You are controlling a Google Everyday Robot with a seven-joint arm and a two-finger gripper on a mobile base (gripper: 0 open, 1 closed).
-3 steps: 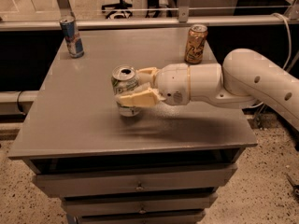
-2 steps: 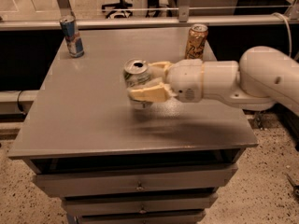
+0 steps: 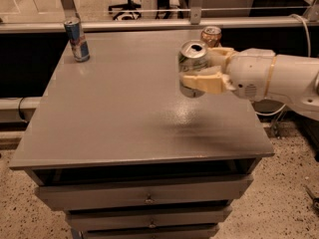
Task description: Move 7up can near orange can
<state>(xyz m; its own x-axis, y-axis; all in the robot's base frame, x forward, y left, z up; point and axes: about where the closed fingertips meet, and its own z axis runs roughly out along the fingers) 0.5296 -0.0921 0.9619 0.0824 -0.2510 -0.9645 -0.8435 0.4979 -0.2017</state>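
The 7up can (image 3: pixel 191 64), silver-white with a green mark and an open silver top, hangs above the grey table (image 3: pixel 119 113), held upright in my gripper (image 3: pixel 203 69). The cream fingers (image 3: pixel 204 81) are shut around its sides. My white arm (image 3: pixel 279 78) comes in from the right. The orange can (image 3: pixel 211 35) stands at the table's far right edge, just behind the held can and my fingers, which hide all but its silver top and upper rim.
A slim blue-and-silver can (image 3: pixel 77 39) stands at the far left corner. A metal rail (image 3: pixel 149 24) runs behind the table. Drawers (image 3: pixel 144 193) sit below the tabletop. A cable (image 3: pixel 306 29) hangs at the right.
My gripper has lifted the 7up can off the table and carried it right and back, toward the orange can. The camera view has not shifted.
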